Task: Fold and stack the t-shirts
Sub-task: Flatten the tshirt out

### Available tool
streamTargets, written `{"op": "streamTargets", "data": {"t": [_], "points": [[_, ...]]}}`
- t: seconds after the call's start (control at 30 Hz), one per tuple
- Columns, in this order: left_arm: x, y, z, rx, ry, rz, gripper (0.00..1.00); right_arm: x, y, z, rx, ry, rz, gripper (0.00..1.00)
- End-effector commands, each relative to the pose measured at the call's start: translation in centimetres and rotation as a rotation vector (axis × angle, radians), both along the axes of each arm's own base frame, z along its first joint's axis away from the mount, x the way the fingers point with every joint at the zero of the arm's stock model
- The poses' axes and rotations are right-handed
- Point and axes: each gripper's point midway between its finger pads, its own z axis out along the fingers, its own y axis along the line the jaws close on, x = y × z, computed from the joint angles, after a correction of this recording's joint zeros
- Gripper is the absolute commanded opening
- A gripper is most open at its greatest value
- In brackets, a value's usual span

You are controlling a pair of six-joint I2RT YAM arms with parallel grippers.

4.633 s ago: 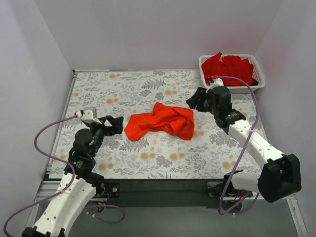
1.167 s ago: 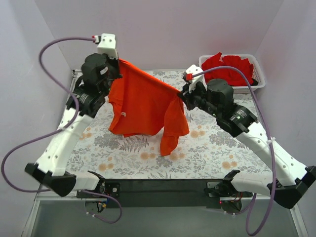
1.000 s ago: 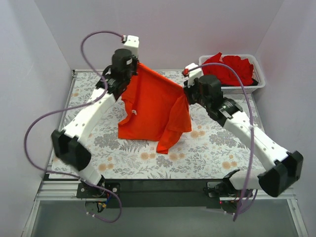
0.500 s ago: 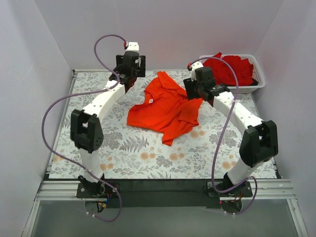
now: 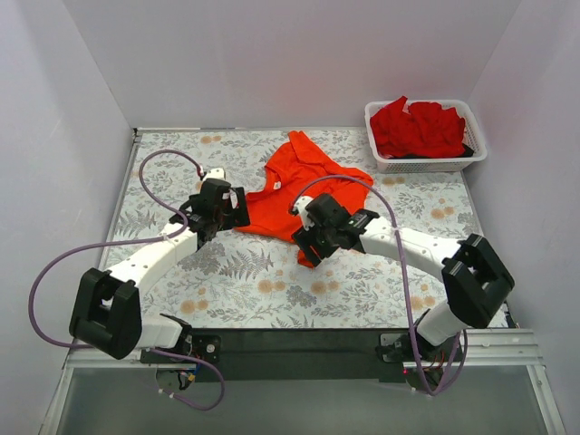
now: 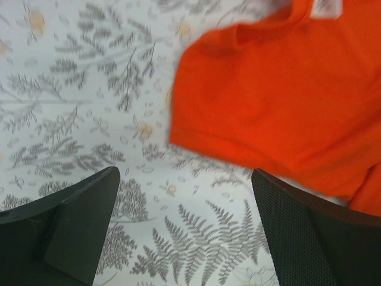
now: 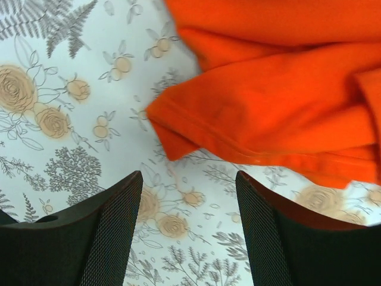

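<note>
The bright orange-red t-shirt (image 5: 304,186) lies loosely spread on the floral table, collar toward the back. My left gripper (image 5: 232,210) is open and empty, just left of the shirt's near left edge; that edge shows in the left wrist view (image 6: 280,101). My right gripper (image 5: 308,243) is open and empty, over the shirt's near corner, whose folded hem shows in the right wrist view (image 7: 262,113). Deeper red t-shirts (image 5: 417,127) are piled in the white basket (image 5: 426,165) at the back right.
White walls close the table on the left, back and right. The table's black front edge (image 5: 299,340) runs between the arm bases. Purple cables loop from both arms.
Both grippers let go of the orange-red shirt, which now lies on the table, and both moved from its far corners toward me to its near edge.
</note>
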Motion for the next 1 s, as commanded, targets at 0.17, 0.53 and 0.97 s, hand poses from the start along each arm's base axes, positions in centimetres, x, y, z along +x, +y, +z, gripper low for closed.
{"op": "streamTargets", "data": {"t": [0.17, 0.53, 0.97], "points": [[-1.6, 0.2, -1.9, -0.005, 0.060, -0.022, 0.93, -2.4, 4.0, -2.7, -0.083, 0.003, 0.079, 0.67], [-2.1, 1.0, -3.0, 0.033, 0.073, -0.012, 0.93, -0.8, 5.1, -5.3, -0.156, 0.008, -0.023, 0.58], [-2.3, 0.5, -3.2, 0.009, 0.082, -0.027, 0.93, 0.8, 3.4, -5.6, -0.224, -0.053, -0.105, 0.02]]}}
